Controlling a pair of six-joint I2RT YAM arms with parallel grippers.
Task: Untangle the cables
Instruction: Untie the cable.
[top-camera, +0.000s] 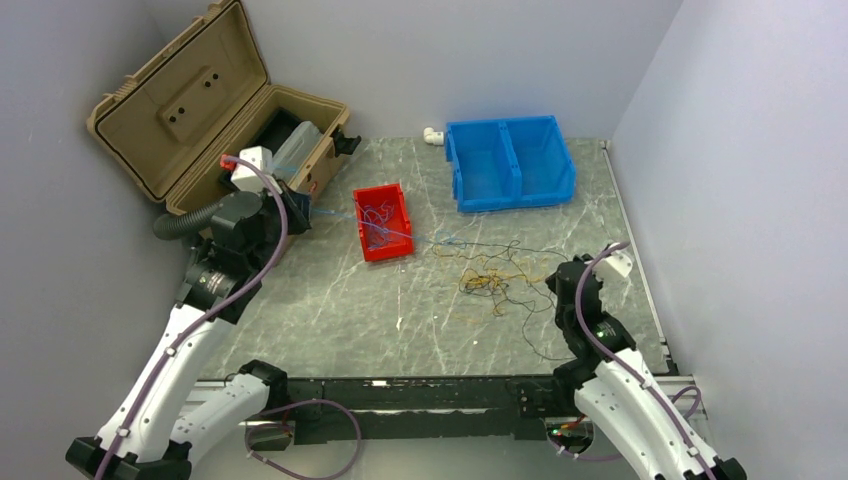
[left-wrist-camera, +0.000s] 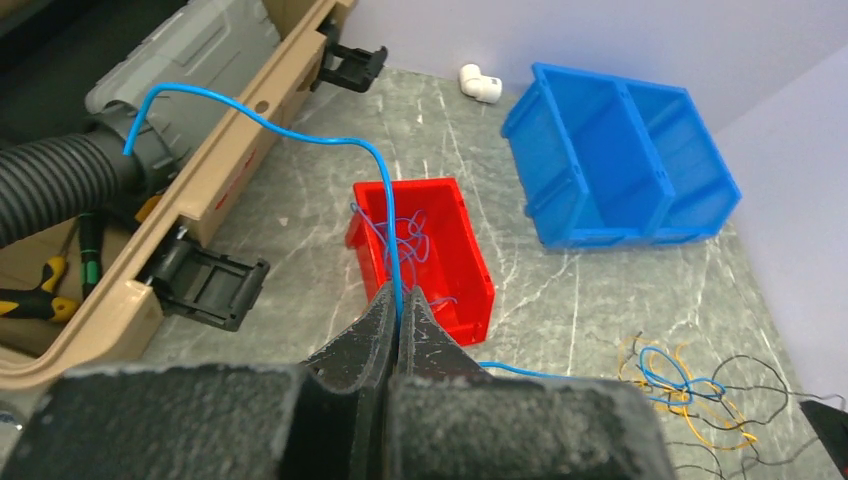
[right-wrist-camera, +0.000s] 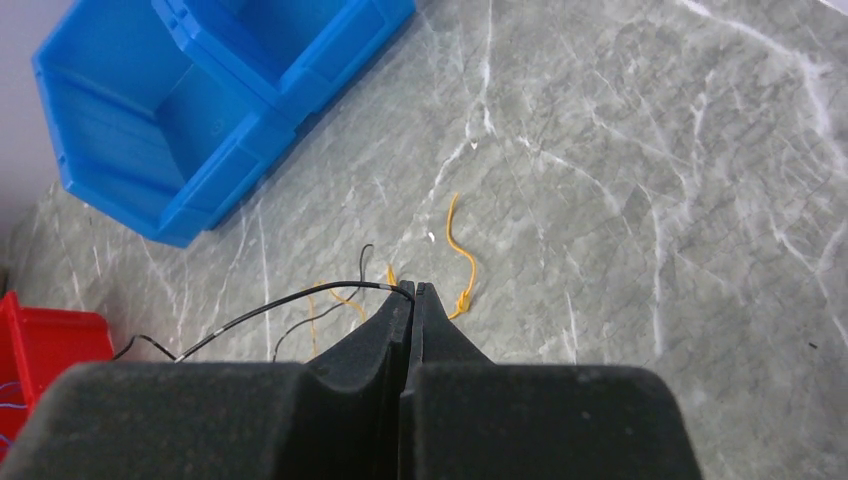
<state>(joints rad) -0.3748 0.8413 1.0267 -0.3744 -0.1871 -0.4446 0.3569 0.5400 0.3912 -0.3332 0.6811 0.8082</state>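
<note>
A loose tangle of thin black, orange and blue cables (top-camera: 490, 280) lies on the table right of centre; it also shows in the left wrist view (left-wrist-camera: 680, 385). My left gripper (top-camera: 303, 212) is shut on a blue cable (left-wrist-camera: 300, 135) that runs between its tips (left-wrist-camera: 400, 292), arcs up to the left and trails right toward the tangle. More blue cables (top-camera: 378, 218) lie in the red bin (top-camera: 385, 247). My right gripper (top-camera: 555, 283) is at the tangle's right edge, shut (right-wrist-camera: 412, 288) on a black cable (right-wrist-camera: 280, 300). An orange strand (right-wrist-camera: 462, 255) lies just beyond it.
An open tan case (top-camera: 180, 100) with a black corrugated hose (top-camera: 185, 222) stands at the back left, close to my left gripper. A blue two-compartment bin (top-camera: 510, 165) stands at the back, with a white pipe fitting (top-camera: 432, 135) beside it. Walls enclose the table on both sides.
</note>
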